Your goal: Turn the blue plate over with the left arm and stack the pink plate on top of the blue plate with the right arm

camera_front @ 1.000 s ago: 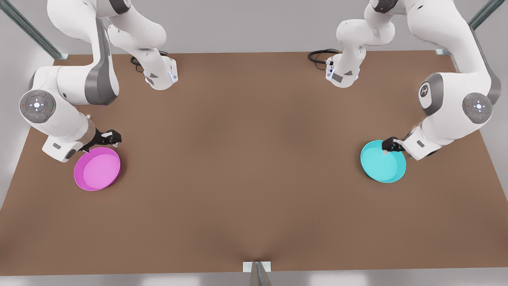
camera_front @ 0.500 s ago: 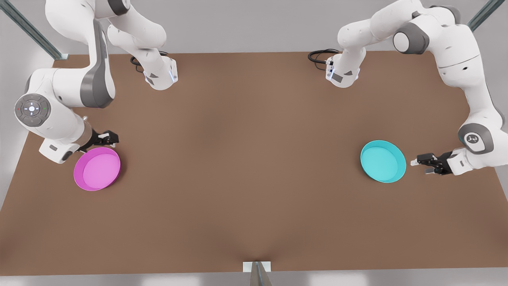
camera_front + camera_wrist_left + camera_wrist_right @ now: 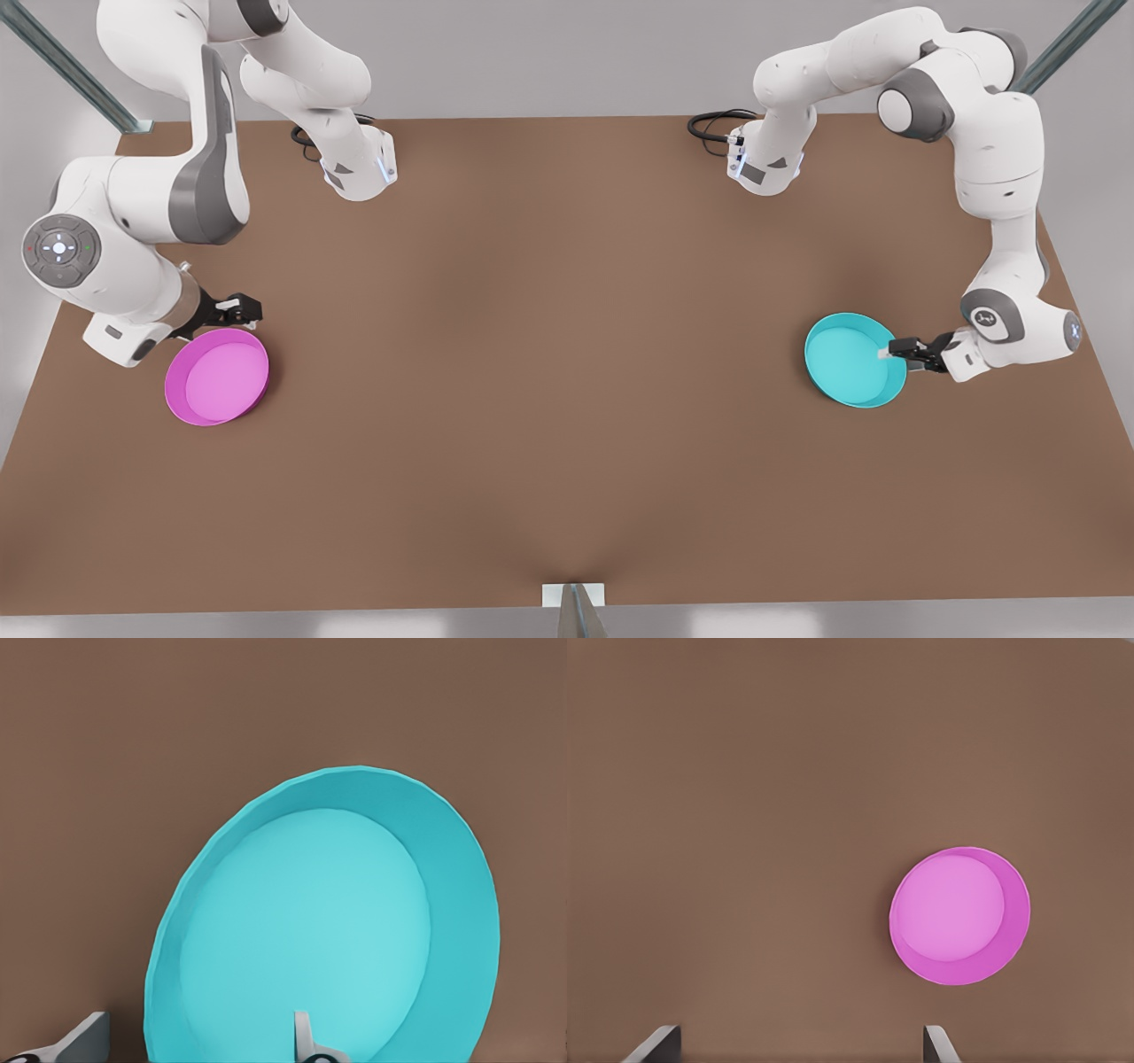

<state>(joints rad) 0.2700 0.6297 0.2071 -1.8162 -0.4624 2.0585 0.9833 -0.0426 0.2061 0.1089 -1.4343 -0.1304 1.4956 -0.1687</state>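
The blue plate (image 3: 850, 359) lies rim up on the table at the front view's right. My left gripper (image 3: 893, 353) reaches in low from the plate's outer side and is open. In the left wrist view the blue plate (image 3: 337, 930) looms close; one finger (image 3: 306, 1041) is over its inside and the other (image 3: 84, 1041) is outside the rim. The pink plate (image 3: 217, 377) lies rim up at the front view's left. My right gripper (image 3: 244, 310) hovers open just beyond its far edge, apart from the pink plate (image 3: 959, 915).
The brown table (image 3: 567, 399) stretches wide between the two plates. Both arm bases (image 3: 359, 173) stand at the far edge with a black cable (image 3: 713, 124) beside each. A metal post (image 3: 574, 607) sits at the near edge.
My left gripper left the blue plate's far rim, swung out past its side, then came back low with its fingers astride the side rim. My right arm drifted slightly outward.
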